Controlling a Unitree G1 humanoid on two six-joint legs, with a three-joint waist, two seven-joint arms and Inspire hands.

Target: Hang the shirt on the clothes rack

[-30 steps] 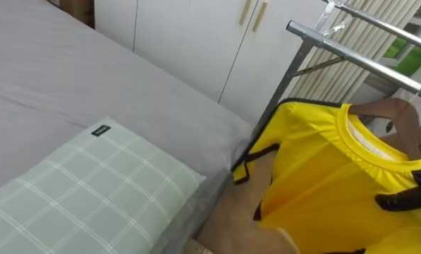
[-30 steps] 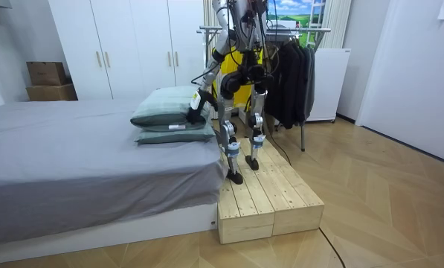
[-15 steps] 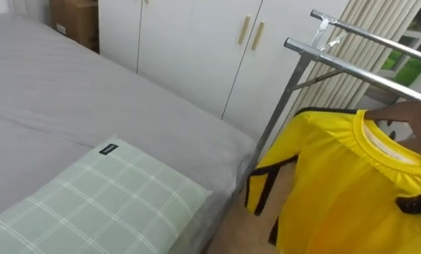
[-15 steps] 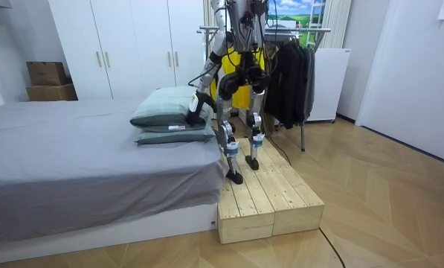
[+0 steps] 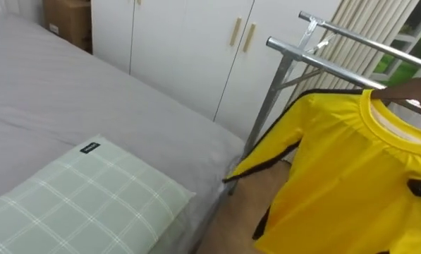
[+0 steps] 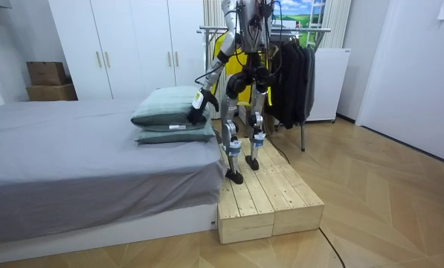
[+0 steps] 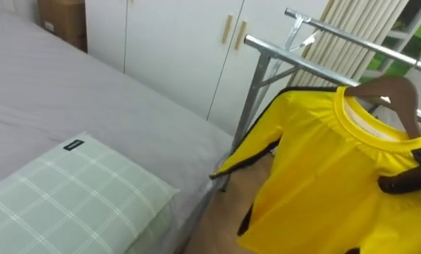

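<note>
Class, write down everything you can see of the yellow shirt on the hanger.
The yellow shirt is bright, smooth fabric with a ribbed round collar, black edging along the shoulder and sleeve, and a pale inner neck. It hangs on a brown wooden hanger, front towards the camera, with one sleeve drooping towards the edge of the bed. It is held up close to the metal rail. The right hand grips its chest with dark fingers.

Grey bed (image 6: 73, 149) beside white wardrobe (image 6: 125, 45), wooden floor (image 6: 385, 193)
</note>
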